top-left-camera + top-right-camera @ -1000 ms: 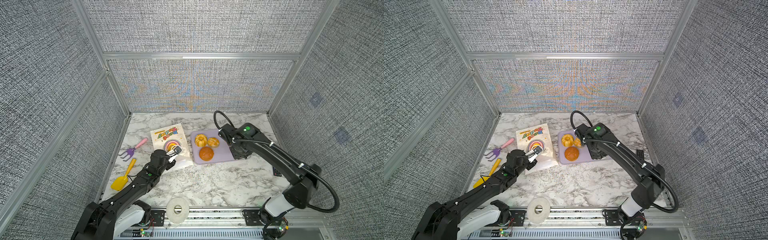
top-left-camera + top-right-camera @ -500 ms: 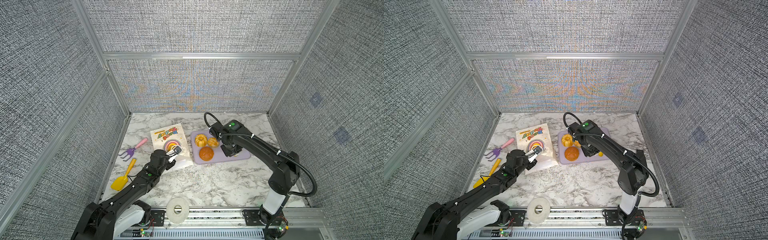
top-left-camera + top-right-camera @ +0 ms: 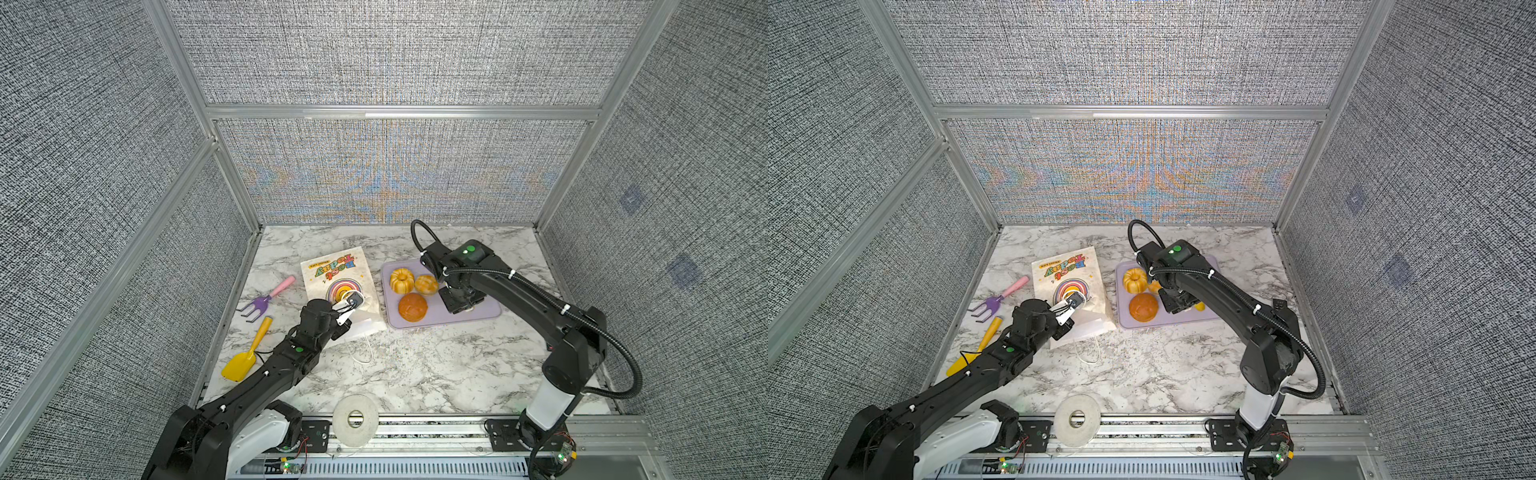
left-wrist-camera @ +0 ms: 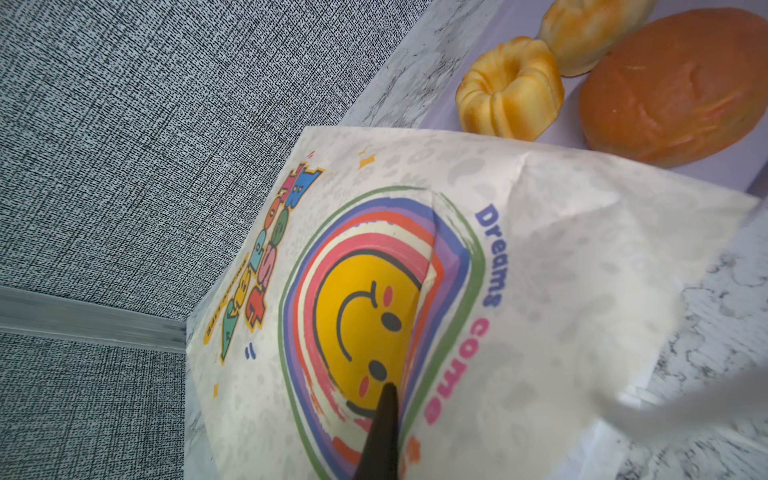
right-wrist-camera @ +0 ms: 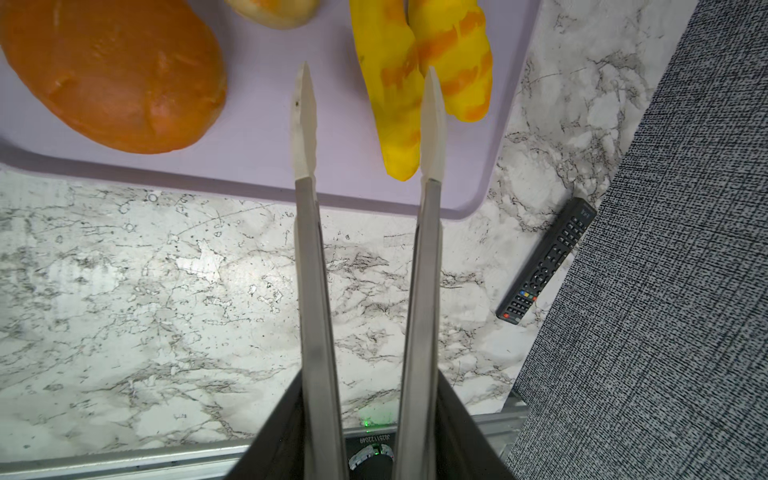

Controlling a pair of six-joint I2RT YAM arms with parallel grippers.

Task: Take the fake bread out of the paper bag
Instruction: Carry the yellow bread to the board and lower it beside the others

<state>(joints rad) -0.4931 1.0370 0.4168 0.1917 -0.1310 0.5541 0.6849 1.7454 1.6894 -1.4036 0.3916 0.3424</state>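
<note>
Walls: grey woven fabric panels on three sides
Frame: bare aluminium rails joining the panels
Back lower panel: faint rainbow shimmer (likely just the weave)
Tabletop: white marble-look surface, grey veins
Front edge: slotted metal rail
Light: even, soft shadows

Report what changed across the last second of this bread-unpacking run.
The right gripper opened its jaws over the purple tray, apparently letting go of a yellow striped roll that now lies there beside one finger. Its wrist shifted slightly toward the paper bag. Unchanged: the left gripper stays shut on the paper bag, and the fluted ring bun and round brown bun sit where they were.
</note>
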